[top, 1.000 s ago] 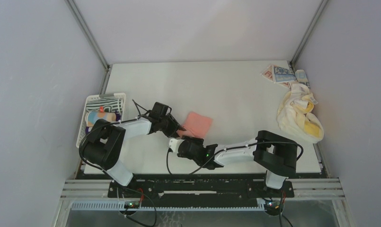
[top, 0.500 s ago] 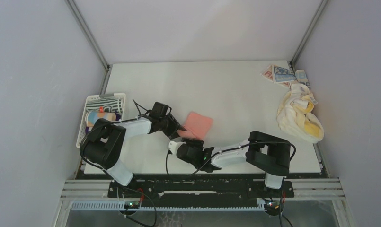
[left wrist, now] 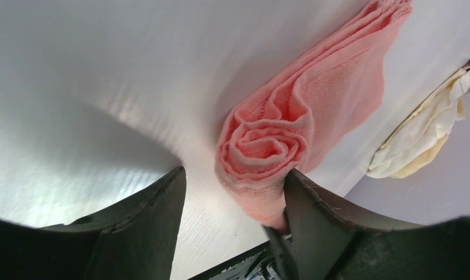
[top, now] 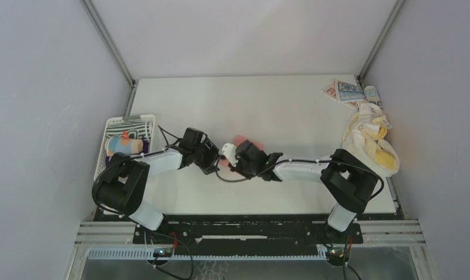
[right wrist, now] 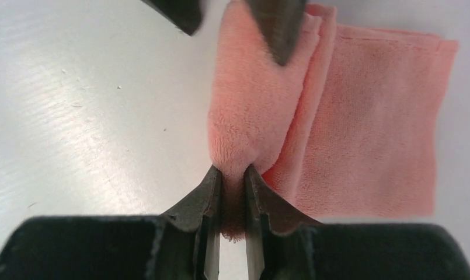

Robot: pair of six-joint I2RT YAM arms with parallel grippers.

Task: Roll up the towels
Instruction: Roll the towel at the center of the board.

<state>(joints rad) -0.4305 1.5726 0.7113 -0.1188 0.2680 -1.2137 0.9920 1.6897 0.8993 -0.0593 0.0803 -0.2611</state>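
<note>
A salmon-pink towel (top: 243, 140) lies mid-table, partly rolled from its near-left end. The left wrist view shows the spiral roll end (left wrist: 261, 143). My left gripper (top: 212, 160) is open, with the roll between its fingertips (left wrist: 233, 175) and touching only the right finger (left wrist: 326, 221). My right gripper (top: 235, 156) is shut on the rolled fold of the towel (right wrist: 250, 116), which is pinched between its fingertips (right wrist: 232, 175). The towel's flat part (right wrist: 372, 128) lies unrolled beyond. The left gripper's fingers (right wrist: 279, 23) show at the top of the right wrist view.
A white slotted basket (top: 102, 157) at the left edge holds a striped towel (top: 130, 125) and a light-blue and orange roll (top: 122, 143). A cream-yellow towel (top: 369, 143) and a blue-printed towel (top: 344, 90) lie by the right wall.
My right gripper has moved slightly at the salmon towel and closed on its fold. The towel's near end is now rolled. My left gripper has shifted slightly.
</note>
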